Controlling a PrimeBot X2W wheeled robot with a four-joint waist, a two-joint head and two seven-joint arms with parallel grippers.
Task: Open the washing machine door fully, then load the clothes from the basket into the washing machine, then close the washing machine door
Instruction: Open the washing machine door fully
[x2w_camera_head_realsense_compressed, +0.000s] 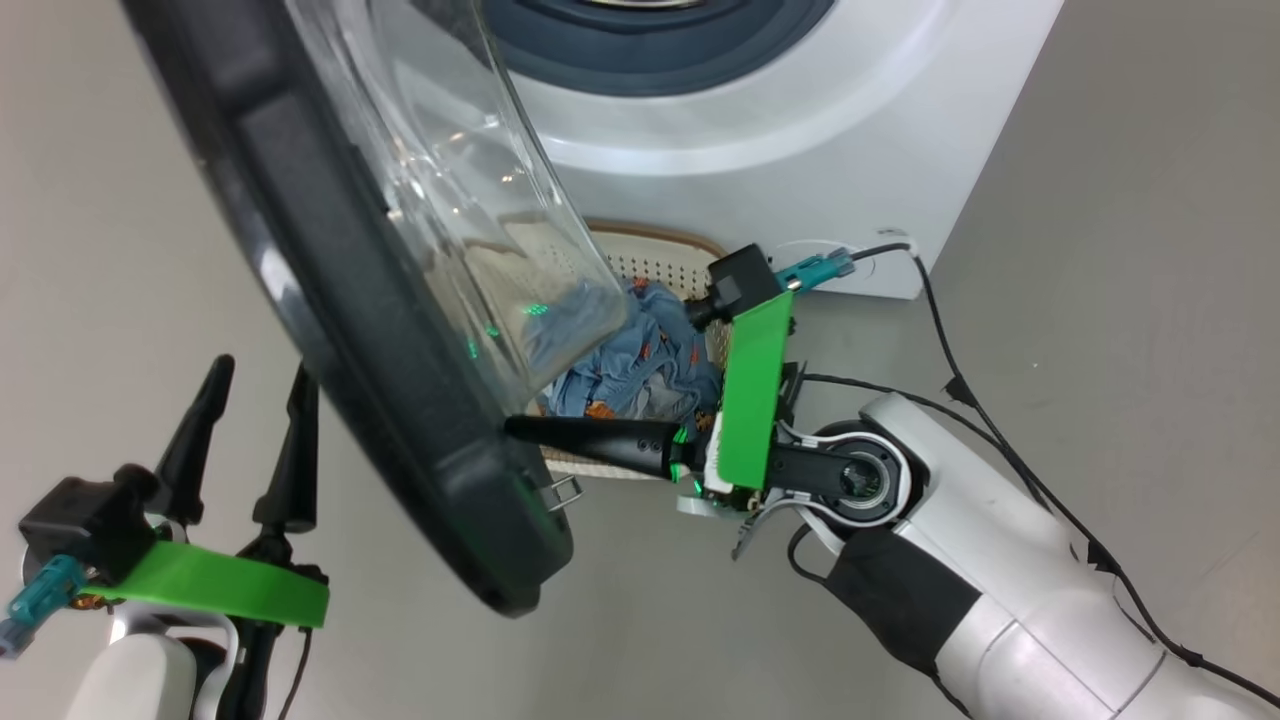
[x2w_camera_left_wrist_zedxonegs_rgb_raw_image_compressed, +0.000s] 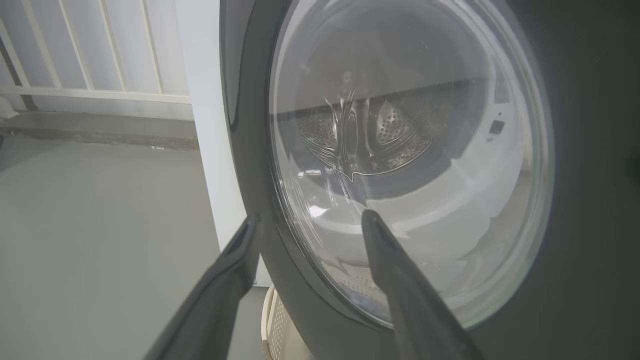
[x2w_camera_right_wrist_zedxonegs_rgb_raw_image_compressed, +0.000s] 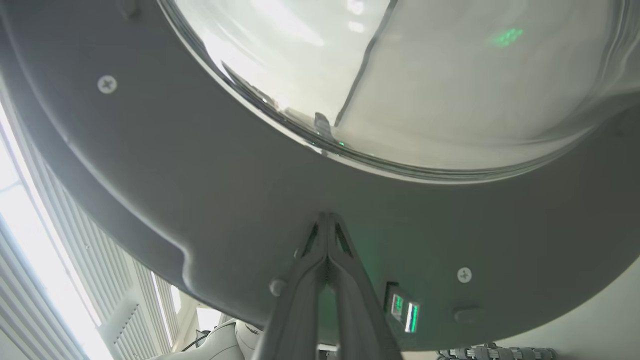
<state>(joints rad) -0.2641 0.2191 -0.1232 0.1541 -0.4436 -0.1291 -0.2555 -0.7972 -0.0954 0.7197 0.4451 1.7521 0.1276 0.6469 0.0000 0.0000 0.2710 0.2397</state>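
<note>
**While the washing machine door (x2w_camera_head_realsense_compressed: 330, 330) stands part-open, shut jaws press its rim**

Because the door is not yet swung fully back, the right gripper (x2w_camera_head_realsense_compressed: 515, 428), reaching in from 4 o'clock in the head view, has its jaws closed together on nothing. Their tips sit against the door's inner rim, likely serving as a blunt pusher. The left gripper (x2w_camera_head_realsense_compressed: 262, 372), at 8 o'clock, hovers on the door's outer side with jaws spread wide and empty, probably ready to take the rim. The clothes (x2w_camera_head_realsense_compressed: 640, 370) lie in the basket (x2w_camera_head_realsense_compressed: 660, 262) at centre, on the floor before the washing machine (x2w_camera_head_realsense_compressed: 750, 130) at 12 o'clock, partly behind the door's glass.
</note>
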